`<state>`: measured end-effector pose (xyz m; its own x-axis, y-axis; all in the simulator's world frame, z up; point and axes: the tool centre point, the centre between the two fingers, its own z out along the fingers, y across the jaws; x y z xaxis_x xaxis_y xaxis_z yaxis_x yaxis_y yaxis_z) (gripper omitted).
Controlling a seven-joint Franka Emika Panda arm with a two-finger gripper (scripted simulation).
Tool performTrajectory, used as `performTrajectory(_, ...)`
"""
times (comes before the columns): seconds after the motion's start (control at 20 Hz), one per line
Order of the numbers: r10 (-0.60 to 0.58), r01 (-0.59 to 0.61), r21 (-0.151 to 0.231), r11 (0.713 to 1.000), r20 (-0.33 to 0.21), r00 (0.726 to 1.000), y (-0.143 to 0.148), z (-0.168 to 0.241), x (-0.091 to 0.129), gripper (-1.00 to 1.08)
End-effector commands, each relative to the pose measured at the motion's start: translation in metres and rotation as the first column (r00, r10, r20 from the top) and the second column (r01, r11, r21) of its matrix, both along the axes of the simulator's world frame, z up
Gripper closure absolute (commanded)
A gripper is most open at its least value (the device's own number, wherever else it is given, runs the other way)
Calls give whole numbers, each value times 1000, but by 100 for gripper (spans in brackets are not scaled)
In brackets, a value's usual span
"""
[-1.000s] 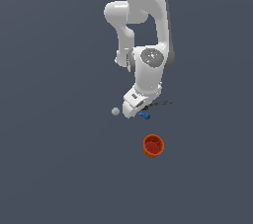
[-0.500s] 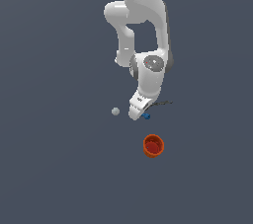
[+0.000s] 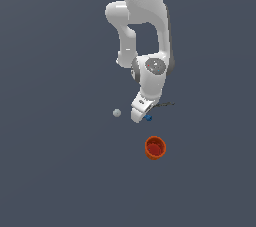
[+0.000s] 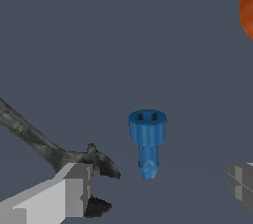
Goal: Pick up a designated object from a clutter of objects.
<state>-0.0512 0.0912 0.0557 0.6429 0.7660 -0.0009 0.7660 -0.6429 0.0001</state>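
Observation:
The designated object is a tiny bright-blue bolt-like piece (image 3: 148, 118) lying on the grey floor. In the wrist view it (image 4: 147, 141) lies between my two fingers, untouched. My gripper (image 3: 139, 118) is open and low over it, and in the wrist view the gripper (image 4: 158, 188) shows one finger (image 4: 74, 191) on each side. The thin dark tool (image 3: 163, 104) lies just behind the hand, and its jaw end (image 4: 74, 159) is close to one finger. The orange-red cup (image 3: 155, 147) stands nearer the camera.
A small pale grey ball (image 3: 117, 113) lies to the exterior view's left of the hand. The cup's edge (image 4: 247, 11) shows at the wrist view's corner. The floor is a plain dark grey surface.
The arm has lowered a little, bringing the open gripper down around the blue piece. The objects have not moved.

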Motion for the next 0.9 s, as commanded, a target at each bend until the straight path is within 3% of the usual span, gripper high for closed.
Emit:
performTrajectory(0.0,1,-1,0,1000,-1,1000,0,-7,-1,-92)
performTrajectory(0.65,4,-4,0,1000,0,1000,0,-45,-1,-92)
performTrajectory(0.7,4,-4,0,1000,0,1000,0,-45,-1,108)
performTrajectory(0.85,4,-4,0,1000,0,1000,0,-45,-1,108)
